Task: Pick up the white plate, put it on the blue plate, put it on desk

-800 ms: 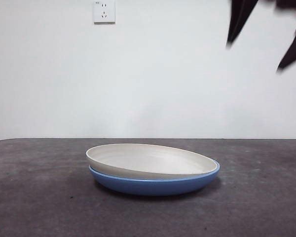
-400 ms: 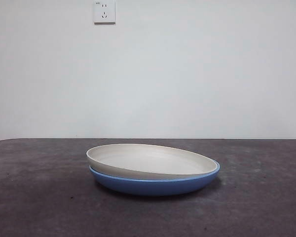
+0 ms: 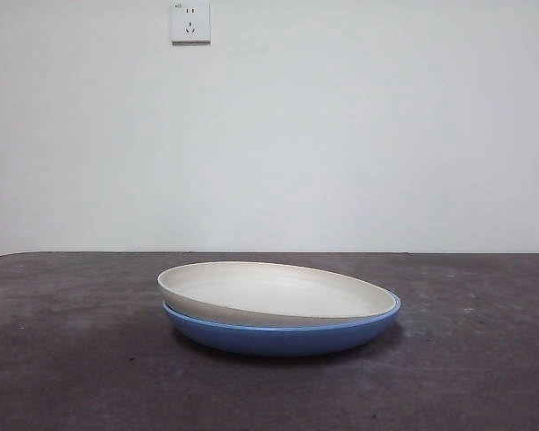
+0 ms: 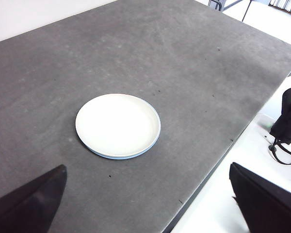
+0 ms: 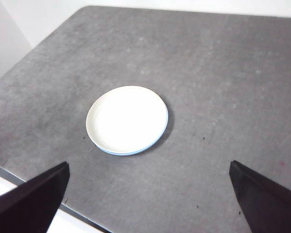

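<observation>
On the grey desk [image 3: 72, 359], the white plate [image 3: 269, 292] sits nested in the blue plate [image 3: 278, 337]; both claws hang spread and empty, well above it.

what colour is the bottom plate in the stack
Glossy medium blue. The blue plate sits under the white plate; the front view shows it best.

The white plate [image 3: 278, 292] covers almost all of the blue plate [image 3: 278, 337]; in both wrist views only a thin blue sliver shows at its rim. Each gripper's jaw tips are in plain view, well apart from the plates. The table [image 4: 194, 73] runs out of the picture in every view, though the right wrist view shows a far corner.
</observation>
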`<action>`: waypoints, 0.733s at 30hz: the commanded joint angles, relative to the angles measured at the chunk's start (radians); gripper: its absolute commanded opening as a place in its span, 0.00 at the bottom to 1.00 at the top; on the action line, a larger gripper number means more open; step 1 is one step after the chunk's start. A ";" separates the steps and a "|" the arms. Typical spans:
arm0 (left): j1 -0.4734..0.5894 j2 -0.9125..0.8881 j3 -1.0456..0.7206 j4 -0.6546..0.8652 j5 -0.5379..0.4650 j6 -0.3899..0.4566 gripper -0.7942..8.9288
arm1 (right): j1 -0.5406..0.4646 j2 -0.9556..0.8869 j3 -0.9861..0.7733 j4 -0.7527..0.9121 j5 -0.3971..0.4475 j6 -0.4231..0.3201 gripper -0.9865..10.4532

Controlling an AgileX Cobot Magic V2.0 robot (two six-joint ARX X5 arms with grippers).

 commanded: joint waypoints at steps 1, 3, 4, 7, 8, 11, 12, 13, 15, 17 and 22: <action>-0.008 0.001 0.014 0.008 -0.002 -0.003 0.79 | 0.005 -0.001 0.018 -0.066 -0.005 -0.018 0.60; -0.008 0.001 0.014 0.008 -0.002 -0.003 0.79 | 0.005 -0.002 0.018 -0.066 -0.005 -0.018 0.60; -0.008 0.001 0.014 0.008 -0.002 -0.003 0.79 | 0.005 -0.002 0.018 -0.066 -0.005 -0.018 0.60; -0.008 0.001 0.014 0.008 -0.002 -0.002 0.78 | 0.005 -0.002 0.018 -0.066 -0.003 -0.017 0.60; -0.008 0.001 0.014 0.008 -0.002 -0.002 0.77 | 0.005 -0.002 0.018 -0.066 -0.003 -0.017 0.60; -0.008 0.001 0.014 0.008 -0.002 -0.002 0.51 | 0.005 -0.002 0.018 -0.066 -0.004 -0.018 0.37; -0.008 0.001 0.014 0.003 -0.002 -0.002 0.32 | 0.005 -0.002 0.018 -0.066 -0.004 -0.018 0.20; -0.008 0.001 0.014 -0.002 -0.002 -0.002 0.16 | 0.005 -0.002 0.018 -0.066 -0.004 -0.017 0.07; -0.008 0.001 0.014 -0.011 -0.002 -0.005 0.11 | 0.005 -0.002 0.018 -0.066 -0.004 -0.017 0.11; -0.008 0.001 0.014 -0.011 -0.002 -0.005 0.11 | 0.005 -0.002 0.018 -0.064 -0.004 -0.017 0.11; -0.008 0.000 0.014 -0.007 -0.002 -0.005 0.11 | 0.005 -0.002 0.018 -0.034 -0.001 -0.018 0.11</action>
